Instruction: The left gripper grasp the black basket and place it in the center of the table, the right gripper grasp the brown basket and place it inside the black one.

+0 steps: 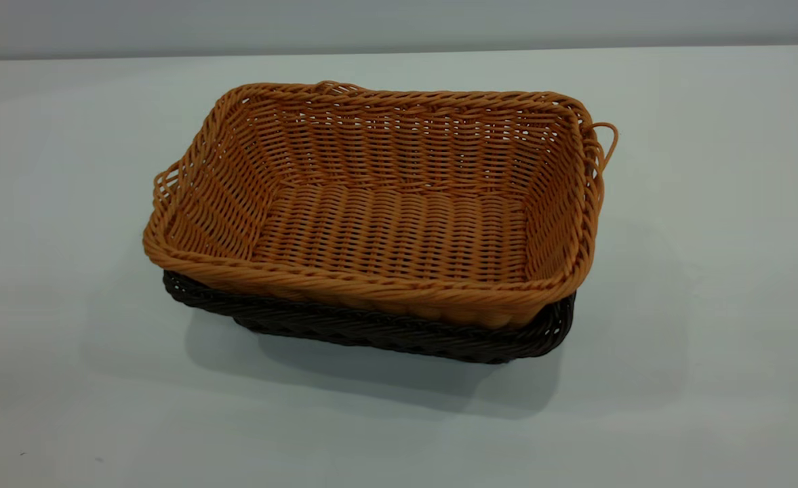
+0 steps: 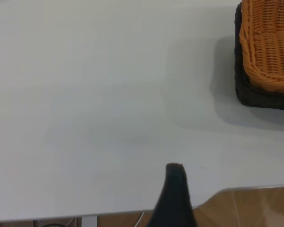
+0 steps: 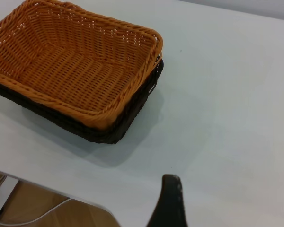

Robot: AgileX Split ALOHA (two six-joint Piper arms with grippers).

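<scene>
The orange-tan woven wicker-style brown basket (image 1: 399, 230), rectangular with flared sides and a braided rim, sits nested inside the very dark brown-black woven black basket (image 1: 399, 335) of the same shape. The 2 stand together near the middle of the large plain white table (image 1: 710, 271). In the exterior view only the black basket's braided rim and a strip of its near wall show below the brown one, whose rim rides higher. The brown basket lies slightly skewed in the black one, its rim overhanging at the left corner. A small loop handle (image 1: 605, 144) of the brown basket sticks out at the right end, and another shows at the left end.

Neither arm appears in the exterior view. In the left wrist view a single black fingertip of the left gripper (image 2: 174, 196) shows over the table's edge, well apart from the stacked baskets; with only 1 finger in sight, how wide it stands cannot be told. In the right wrist view a single black fingertip of the right gripper (image 3: 169, 201) likewise shows above the table near its edge, apart from the baskets, probably holding nothing, though its opening cannot be told either.
</scene>
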